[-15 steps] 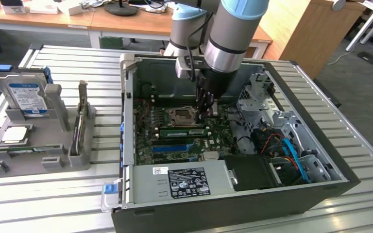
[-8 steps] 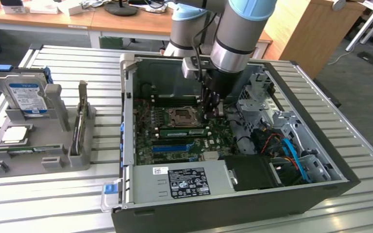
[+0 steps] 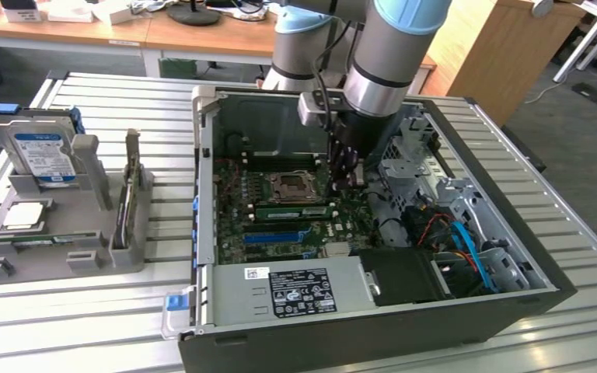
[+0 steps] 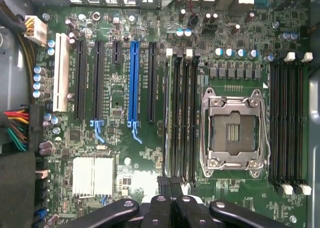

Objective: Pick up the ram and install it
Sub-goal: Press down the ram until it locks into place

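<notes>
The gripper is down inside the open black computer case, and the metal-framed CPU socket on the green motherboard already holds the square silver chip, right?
Not quite. The wrist view shows the metal-framed CPU socket empty; the square silver chip lies on the grey tray. The gripper is inside the open black computer case.

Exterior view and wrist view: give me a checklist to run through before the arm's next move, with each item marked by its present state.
1. Is the end effector shut: ok.
2. Is the end effector over the end of the black memory slots beside the silver CPU socket: ok.
3. Is the long green ram stick lying along those slots: ok.
4. Is the stick fully seated: cannot tell.
5. Is the end effector touching the stick: cannot tell.
6. Is the socket clear of the end effector: ok.
</notes>
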Controlling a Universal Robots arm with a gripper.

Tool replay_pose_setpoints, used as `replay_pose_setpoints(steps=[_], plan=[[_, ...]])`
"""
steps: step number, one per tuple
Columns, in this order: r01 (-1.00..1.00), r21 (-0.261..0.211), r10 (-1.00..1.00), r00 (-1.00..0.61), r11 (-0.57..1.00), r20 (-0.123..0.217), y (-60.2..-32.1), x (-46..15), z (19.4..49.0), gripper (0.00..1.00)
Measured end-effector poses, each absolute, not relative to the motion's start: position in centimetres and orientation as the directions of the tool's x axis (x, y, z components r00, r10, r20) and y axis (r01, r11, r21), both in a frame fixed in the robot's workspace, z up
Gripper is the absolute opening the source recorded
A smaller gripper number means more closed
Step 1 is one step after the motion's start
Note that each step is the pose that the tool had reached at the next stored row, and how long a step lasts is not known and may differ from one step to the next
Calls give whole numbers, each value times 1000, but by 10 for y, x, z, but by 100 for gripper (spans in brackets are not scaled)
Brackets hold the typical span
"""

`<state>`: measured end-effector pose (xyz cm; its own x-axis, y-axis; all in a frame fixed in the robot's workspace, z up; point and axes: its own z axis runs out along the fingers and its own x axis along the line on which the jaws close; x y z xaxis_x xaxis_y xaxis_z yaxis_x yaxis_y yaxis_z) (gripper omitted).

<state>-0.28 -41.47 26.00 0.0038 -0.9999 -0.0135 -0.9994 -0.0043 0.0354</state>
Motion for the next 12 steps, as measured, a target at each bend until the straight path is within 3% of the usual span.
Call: replay_pose_setpoints(steps=[12], plan=[[-999, 36, -1000, 4, -4, -13, -415, 2, 260, 11]])
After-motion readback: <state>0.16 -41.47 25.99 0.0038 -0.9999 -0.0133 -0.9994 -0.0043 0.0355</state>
